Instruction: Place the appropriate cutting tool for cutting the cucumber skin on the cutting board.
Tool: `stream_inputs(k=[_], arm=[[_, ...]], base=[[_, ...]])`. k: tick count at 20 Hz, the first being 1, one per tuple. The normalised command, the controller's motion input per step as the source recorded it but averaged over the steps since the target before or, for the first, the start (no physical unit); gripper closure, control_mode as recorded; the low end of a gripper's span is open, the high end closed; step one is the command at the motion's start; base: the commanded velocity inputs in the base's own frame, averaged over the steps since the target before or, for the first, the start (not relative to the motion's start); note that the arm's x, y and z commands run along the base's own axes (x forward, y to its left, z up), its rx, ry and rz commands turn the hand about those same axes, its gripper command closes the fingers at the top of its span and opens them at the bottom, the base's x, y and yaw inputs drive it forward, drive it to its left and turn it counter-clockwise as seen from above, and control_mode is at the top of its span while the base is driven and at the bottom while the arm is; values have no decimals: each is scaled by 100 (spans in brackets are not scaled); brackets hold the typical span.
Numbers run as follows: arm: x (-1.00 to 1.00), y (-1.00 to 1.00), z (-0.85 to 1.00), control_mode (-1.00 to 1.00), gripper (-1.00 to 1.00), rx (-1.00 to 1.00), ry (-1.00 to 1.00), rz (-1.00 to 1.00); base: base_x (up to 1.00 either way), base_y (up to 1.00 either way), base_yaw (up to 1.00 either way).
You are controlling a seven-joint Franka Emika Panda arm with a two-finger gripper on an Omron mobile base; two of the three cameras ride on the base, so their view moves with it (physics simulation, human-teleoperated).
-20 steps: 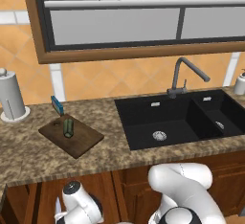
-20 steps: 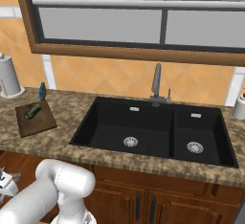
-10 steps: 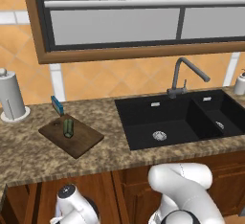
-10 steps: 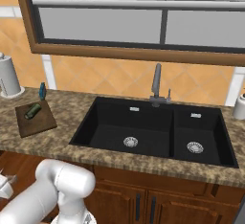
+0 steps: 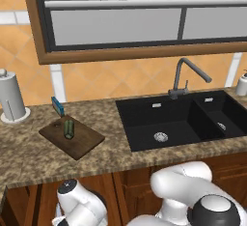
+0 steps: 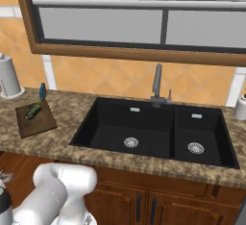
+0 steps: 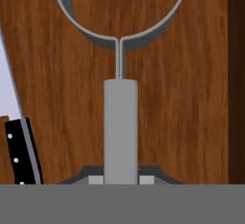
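Down in the hand view, the peeler (image 7: 120, 127) runs straight up the middle: grey handle at the bottom, thin wire neck, rounded loop head with its blade at the top edge. It lies over a wooden surface, apparently inside a drawer (image 7: 191, 98). The gripper (image 7: 121, 180) sits right at the handle's base, a fingertip showing on either side of it and tight against it, so the jaws look closed on the handle; whether the peeler is lifted off the wood, I cannot tell. At the left edge, the black-handled knife (image 7: 19, 156) lies beside it, pale blade running upward, apart from the peeler.

Up on the granite counter (image 5: 29, 157), the cutting board (image 5: 79, 143) lies flat, left of the sink, and on it rests the cucumber (image 5: 69, 128), a short dark green cylinder lying near the board's back part. Just behind the board stands a small teal-blue block (image 5: 58, 106). A paper towel roll (image 5: 11, 97) stands upright on its holder at the far left.

The black double sink (image 6: 153, 135) holds nothing but its two drains; the faucet (image 6: 157, 82) rises behind it. A pale soap dispenser (image 6: 239, 107) stands on the right.
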Motion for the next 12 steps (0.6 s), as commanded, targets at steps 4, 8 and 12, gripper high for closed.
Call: stream_inputs(k=[4,8,12], arm=[[-21,-42,100,-100,100,0,0,0],[-24,-49,100,-100,100,-3,-5,0],[-11,-46,100,-100,100,-3,-5,0]], base=[[0,0,0],[0,0,0],[0,0,0]])
